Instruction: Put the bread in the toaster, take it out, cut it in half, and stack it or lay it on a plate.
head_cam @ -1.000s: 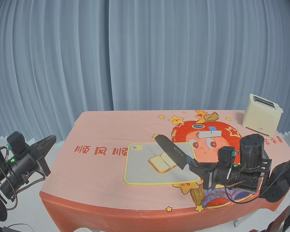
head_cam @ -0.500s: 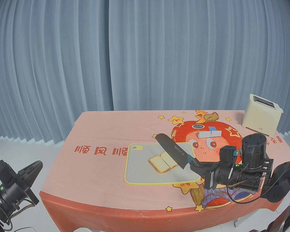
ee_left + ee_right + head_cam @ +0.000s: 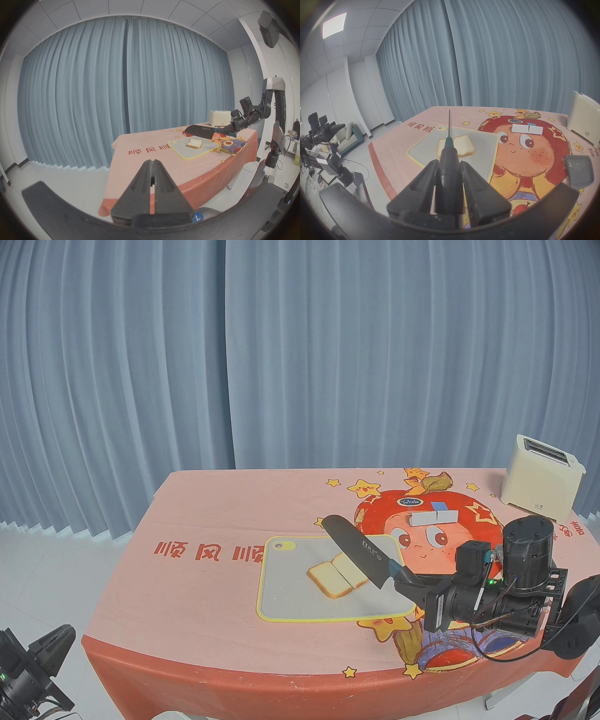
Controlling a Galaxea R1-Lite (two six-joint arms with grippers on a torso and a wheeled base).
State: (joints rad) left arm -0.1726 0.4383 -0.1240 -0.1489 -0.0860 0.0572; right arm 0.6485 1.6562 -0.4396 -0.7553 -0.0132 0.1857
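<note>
Blue curtains (image 3: 312, 365) back your pink-clothed counter (image 3: 206, 590). Your right end effector (image 3: 409, 582) pinches the knife (image 3: 359, 549) by its handle, blade over the bread (image 3: 337, 575) on the cutting board (image 3: 287, 599). Your left end effector (image 3: 152, 167), pressed together, hangs low beside the counter.

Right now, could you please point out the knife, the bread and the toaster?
knife (image 3: 359, 550), head view, middle of the blade.
bread (image 3: 328, 579), head view, nearer half's top.
toaster (image 3: 540, 480), head view, front wall.
</note>
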